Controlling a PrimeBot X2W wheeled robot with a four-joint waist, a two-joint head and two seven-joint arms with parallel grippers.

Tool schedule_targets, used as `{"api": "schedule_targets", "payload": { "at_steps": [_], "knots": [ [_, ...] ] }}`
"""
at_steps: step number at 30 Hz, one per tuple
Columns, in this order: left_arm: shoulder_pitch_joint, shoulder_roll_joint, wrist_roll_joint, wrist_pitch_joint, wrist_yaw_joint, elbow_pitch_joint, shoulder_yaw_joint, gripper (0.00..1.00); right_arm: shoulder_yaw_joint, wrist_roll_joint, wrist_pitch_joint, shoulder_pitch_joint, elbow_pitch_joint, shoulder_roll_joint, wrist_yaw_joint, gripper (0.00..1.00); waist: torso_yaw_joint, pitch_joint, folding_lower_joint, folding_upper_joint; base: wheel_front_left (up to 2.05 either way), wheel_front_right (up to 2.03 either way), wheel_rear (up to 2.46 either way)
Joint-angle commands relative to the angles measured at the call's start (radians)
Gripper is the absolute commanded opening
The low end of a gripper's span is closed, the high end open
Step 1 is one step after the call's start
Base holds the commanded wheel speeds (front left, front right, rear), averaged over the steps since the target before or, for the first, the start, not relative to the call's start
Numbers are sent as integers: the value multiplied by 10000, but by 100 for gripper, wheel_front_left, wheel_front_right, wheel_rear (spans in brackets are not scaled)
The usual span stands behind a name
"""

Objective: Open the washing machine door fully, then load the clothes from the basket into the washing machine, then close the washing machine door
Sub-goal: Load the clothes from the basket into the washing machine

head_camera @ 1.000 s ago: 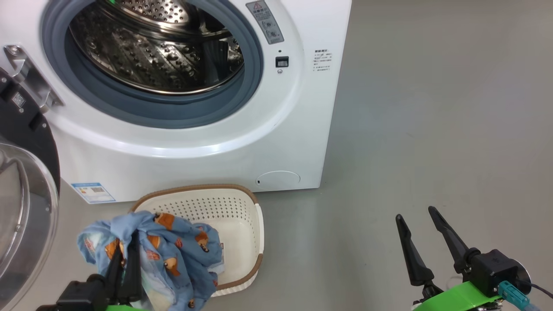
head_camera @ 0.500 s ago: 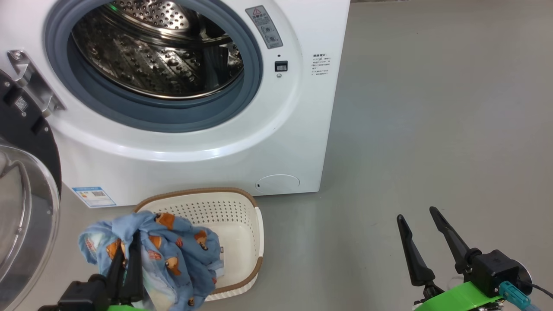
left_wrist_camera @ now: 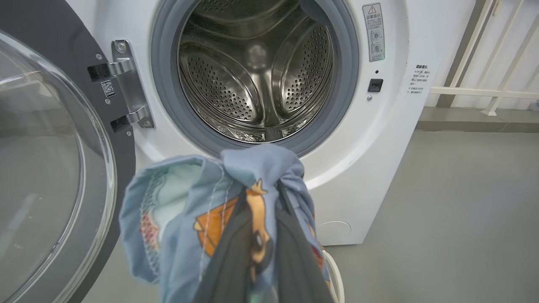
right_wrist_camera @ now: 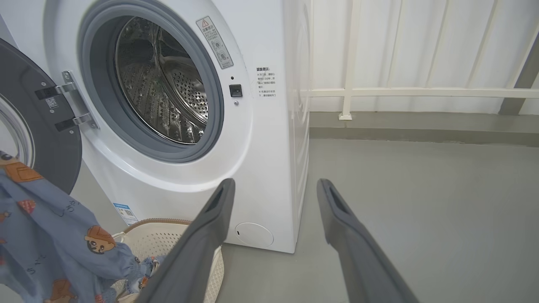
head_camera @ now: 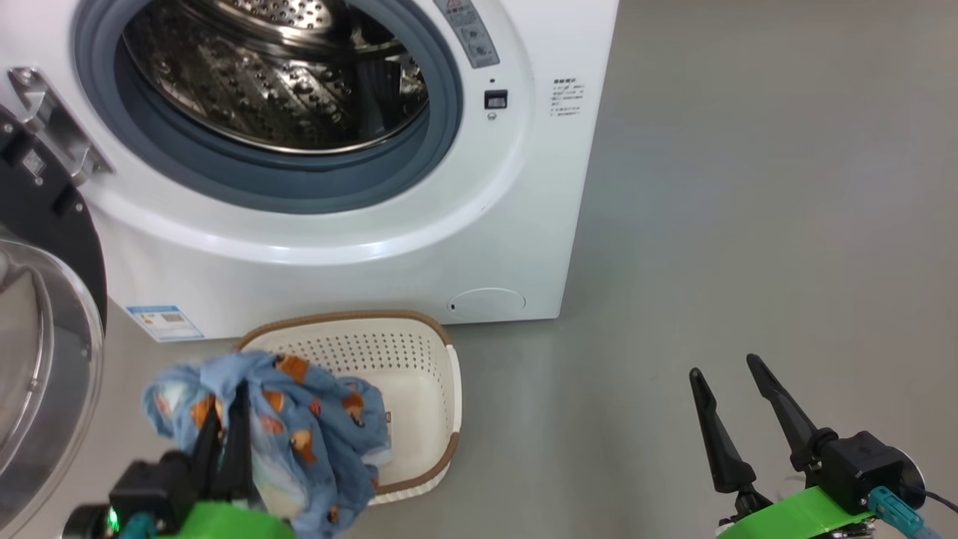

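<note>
My left gripper [head_camera: 228,415] is shut on a bunch of light blue clothes [head_camera: 299,434] printed with orange figures, lifted above the left half of the cream basket [head_camera: 419,359]. In the left wrist view the clothes [left_wrist_camera: 189,210] drape over my fingers [left_wrist_camera: 290,252], below the steel drum [left_wrist_camera: 257,71]. The washing machine [head_camera: 516,187] stands behind the basket, and its door [head_camera: 37,314] is swung open at the left. My right gripper [head_camera: 730,382] is open above bare floor at the lower right, holding nothing. In the right wrist view its fingers [right_wrist_camera: 210,227] point towards the machine's right corner.
The open door [left_wrist_camera: 50,147] with its glass bowl stands close on the left of my left arm. A white railing [right_wrist_camera: 379,90] runs behind the machine at the right. Grey floor [head_camera: 748,224] stretches to the right of the machine.
The head view has shifted slightly. My left gripper with the clothes has barely moved over the basket. The right gripper has stayed put.
</note>
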State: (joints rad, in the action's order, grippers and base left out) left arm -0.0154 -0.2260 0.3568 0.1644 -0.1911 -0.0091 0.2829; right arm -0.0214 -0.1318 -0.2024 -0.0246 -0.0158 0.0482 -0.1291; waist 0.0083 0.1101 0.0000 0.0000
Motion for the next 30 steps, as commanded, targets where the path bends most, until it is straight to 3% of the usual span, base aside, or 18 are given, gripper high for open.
{"api": "schedule_targets", "payload": {
  "at_steps": [1, 10, 19, 30],
  "knots": [
    [-669, -138, 82, 69, 90, -49, -323, 0, -210, -29, -30, 145, -302, 20, -16, 100, 69, 124, 0, 0, 0, 0, 0],
    [-2487, 61, 445, 330, 721, 1803, -334, 0, -310, 46, 25, 451, -475, 20, -16, 100, 23, 835, 0, 0, 0, 0, 0],
    [-4851, 165, 720, 475, 1421, 3945, -387, 0, -424, -49, -76, 1007, -603, 20, -16, 100, -385, 2303, 0, 0, 0, 0, 0],
    [-8042, -244, 950, -254, 2281, 6143, -433, 0, -780, -434, -445, 1860, -381, 20, -16, 100, -1132, 4249, 0, 0, 0, 0, 0]
  ]
}}
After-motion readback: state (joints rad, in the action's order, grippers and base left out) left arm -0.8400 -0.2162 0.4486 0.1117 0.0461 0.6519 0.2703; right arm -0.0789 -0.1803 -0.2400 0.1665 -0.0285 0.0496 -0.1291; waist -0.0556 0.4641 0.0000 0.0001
